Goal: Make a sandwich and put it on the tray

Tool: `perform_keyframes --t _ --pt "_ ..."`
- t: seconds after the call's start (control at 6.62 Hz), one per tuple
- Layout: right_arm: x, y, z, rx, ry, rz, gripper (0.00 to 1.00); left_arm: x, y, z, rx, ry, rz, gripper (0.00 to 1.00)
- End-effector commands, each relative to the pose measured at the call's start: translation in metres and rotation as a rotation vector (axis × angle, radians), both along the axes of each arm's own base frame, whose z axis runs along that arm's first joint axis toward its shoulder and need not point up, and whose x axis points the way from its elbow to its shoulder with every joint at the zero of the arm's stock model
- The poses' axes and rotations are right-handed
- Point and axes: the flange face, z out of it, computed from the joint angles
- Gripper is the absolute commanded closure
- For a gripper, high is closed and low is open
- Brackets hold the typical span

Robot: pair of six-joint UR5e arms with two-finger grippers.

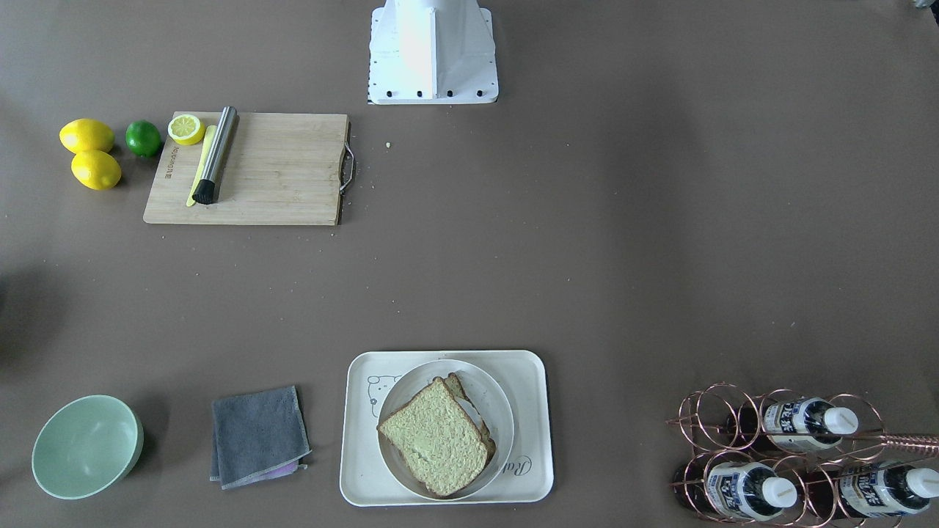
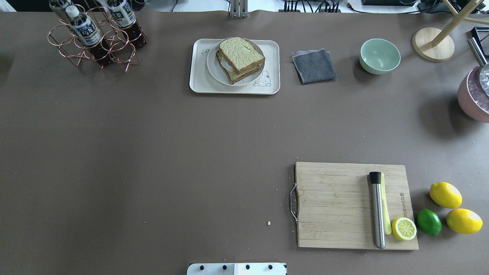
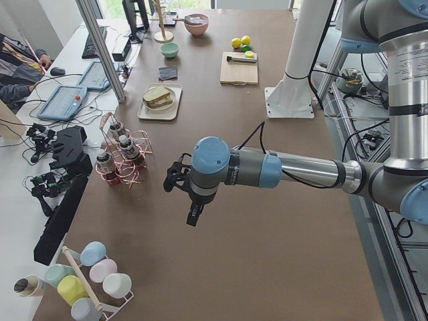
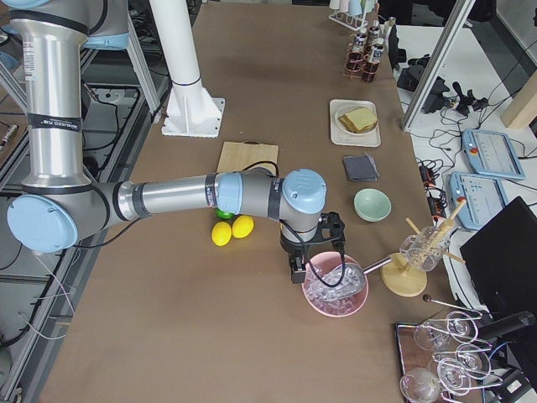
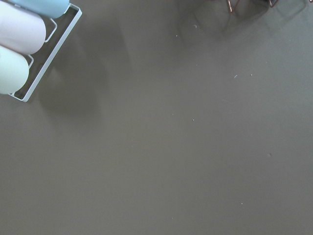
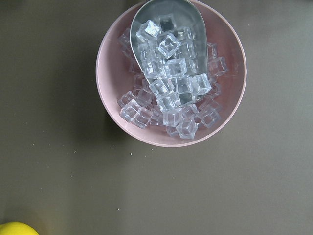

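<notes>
**Greenish-tan bread sandwich [image 1: 436, 436] rests on cream-white rimmed tray [image 1: 530, 374] at table's near edge**

Seen from the front-facing camera, the flat, rounded-rectangle tray holds a round white plate [image 1: 497, 400]. The sandwich lies on the plate as two square, dark-crusted slices, the top one skewed. From overhead, a pale sliver between the slices may be egg, but it is too small to be sure.

Left of the tray lies a folded grey cloth [image 1: 258, 434], and farther left a pale green bowl [image 1: 86, 446]. To the right stands a copper wire rack of bottles [image 1: 777, 455].

At far left, a wooden cutting board [image 1: 279, 172] carries a steel-handled tool [image 1: 218, 150] and a halved lemon [image 1: 186, 129]. A green lime [image 1: 143, 138] and two whole yellow lemons [image 1: 86, 136] sit just beside it.

The left gripper [image 3: 193, 219] hangs above the bare brown table [image 1: 587, 257], between the bottle rack and a stand of pastel cups [image 3: 100, 271]. The right gripper [image 4: 295, 274] hangs just beside a pink bowl [image 6: 235, 73] of clear ice cubes [image 6: 168, 100] that also holds a metal scoop [image 6: 193, 14].

Both grippers are open.
</notes>
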Motion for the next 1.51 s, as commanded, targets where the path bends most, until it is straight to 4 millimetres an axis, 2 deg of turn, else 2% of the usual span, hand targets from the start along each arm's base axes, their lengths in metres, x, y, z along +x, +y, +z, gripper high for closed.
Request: perform_keyframes --t 0.0,0.15,0.3,0.45,0.76,1.36 --pt "-0.001 0.005 0.008 -0.018 -0.008 0.000 0.00 0.001 0.007 0.008 -0.020 -0.009 0.000 0.03" --pt "-0.003 0.008 0.013 -0.033 -0.020 0.004 0.00 0.001 0.016 -0.005 0.001 -0.014 -0.003 0.03" --pt "-0.006 0.019 0.015 -0.040 -0.060 0.009 0.00 0.003 0.021 -0.007 0.001 -0.016 0.001 0.03" --pt "-0.006 0.021 0.015 -0.041 -0.068 0.010 0.00 0.006 0.020 -0.006 0.000 -0.016 0.007 0.03" --pt "-0.008 0.040 0.004 -0.025 -0.067 0.010 0.00 0.010 0.020 -0.005 -0.004 -0.014 0.017 0.03" --pt "-0.008 0.039 0.001 -0.019 -0.066 0.010 0.00 0.031 0.015 -0.005 -0.030 -0.007 0.044 0.03"
